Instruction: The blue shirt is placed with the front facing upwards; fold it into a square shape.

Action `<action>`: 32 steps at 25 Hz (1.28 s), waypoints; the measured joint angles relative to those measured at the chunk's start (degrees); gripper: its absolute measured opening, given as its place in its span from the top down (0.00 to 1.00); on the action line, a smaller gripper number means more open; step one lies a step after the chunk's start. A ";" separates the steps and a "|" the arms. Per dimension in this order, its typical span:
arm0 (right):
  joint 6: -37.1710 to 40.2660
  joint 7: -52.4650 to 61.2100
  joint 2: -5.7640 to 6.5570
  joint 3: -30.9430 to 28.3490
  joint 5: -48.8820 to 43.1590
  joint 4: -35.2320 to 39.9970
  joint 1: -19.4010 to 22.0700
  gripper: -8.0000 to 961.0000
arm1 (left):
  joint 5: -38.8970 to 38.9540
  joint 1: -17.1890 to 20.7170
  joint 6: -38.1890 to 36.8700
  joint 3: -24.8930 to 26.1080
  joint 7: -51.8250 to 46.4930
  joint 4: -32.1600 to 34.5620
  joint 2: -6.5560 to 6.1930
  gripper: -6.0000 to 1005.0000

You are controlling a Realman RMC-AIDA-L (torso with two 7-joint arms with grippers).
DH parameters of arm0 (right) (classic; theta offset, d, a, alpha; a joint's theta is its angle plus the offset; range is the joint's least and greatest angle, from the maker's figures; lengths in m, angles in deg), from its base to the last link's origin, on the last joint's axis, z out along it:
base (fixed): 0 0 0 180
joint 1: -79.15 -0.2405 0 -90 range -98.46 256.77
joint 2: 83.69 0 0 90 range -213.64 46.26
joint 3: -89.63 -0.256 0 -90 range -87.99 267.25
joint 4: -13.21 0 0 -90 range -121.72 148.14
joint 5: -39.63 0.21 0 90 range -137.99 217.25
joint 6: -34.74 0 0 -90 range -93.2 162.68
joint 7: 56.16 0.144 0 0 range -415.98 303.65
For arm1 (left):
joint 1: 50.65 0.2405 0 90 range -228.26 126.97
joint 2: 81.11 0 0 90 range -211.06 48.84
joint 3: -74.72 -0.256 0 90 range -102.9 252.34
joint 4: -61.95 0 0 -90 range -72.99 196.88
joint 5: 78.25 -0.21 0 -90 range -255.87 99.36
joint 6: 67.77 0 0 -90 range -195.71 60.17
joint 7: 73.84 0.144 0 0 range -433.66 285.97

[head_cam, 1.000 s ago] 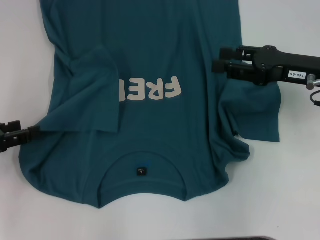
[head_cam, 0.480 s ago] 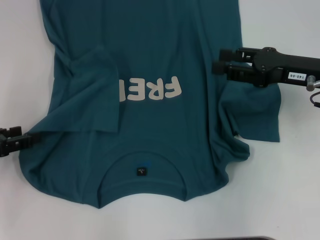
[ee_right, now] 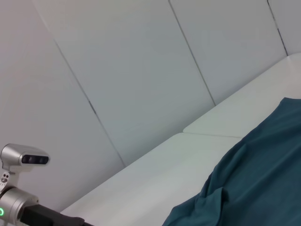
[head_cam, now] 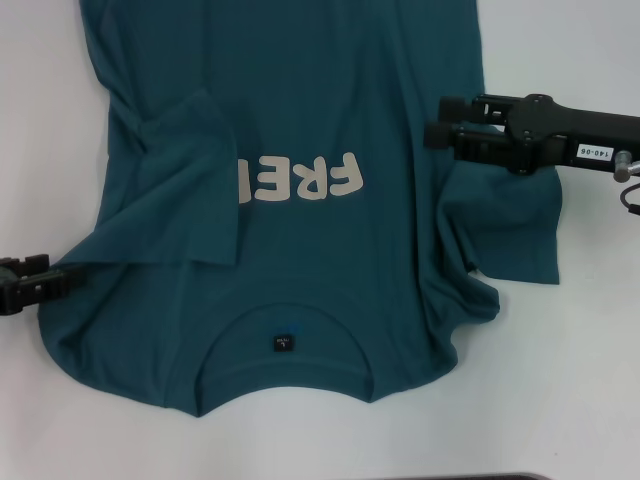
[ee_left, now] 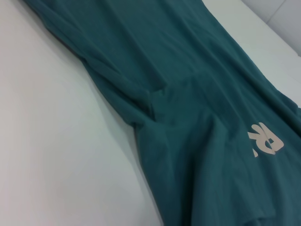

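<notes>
The blue shirt point(head_cam: 300, 200) lies with one sleeve folded. Left gripper point(head_cam: 40, 282) and right gripper point(head_cam: 440, 128): jaws state unclear; a careless pull may bunch the cloth.

Lighting was bright and even, diffuse from above — no hard shadows. The white bench point(head_cam: 560, 400) read near overexposed in the head view, with only soft shade along the blue shirt point(head_cam: 300, 120) folds and a faint shadow under the right claw point(head_cam: 432, 120). No glare spots on the fabric. Left wrist view was slightly soft toward the near edge — cloth texture was smeared there. Right wrist view was clean, wall panels evenly lit, mild cool cast. No obvious edge distortion.
</notes>
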 joint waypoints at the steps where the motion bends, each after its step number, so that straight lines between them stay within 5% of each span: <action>1: 0.00 0.00 0.00 0.00 0.00 0.00 0.00 0.52 | 0.00 0.00 0.00 0.00 0.00 0.00 0.00 0.30; 11: 0.27 -0.33 0.00 -0.16 0.00 0.00 0.00 0.52 | -0.21 -0.75 0.44 0.05 -0.37 0.54 -0.22 0.39; 14: 0.27 -0.36 0.00 -0.22 0.00 0.00 0.00 0.52 | -0.21 -1.30 0.21 -0.05 -0.37 0.65 -0.09 0.61; 19: 0.27 -0.41 0.00 -0.25 0.00 0.00 0.00 0.53 | -0.21 -1.91 -0.99 -0.26 -0.29 0.78 0.11 0.84; 32: 0.27 -0.45 0.00 -0.25 0.00 0.00 0.00 0.53 | -0.04 -4.72 -7.62 -0.23 -0.26 2.72 0.61 0.89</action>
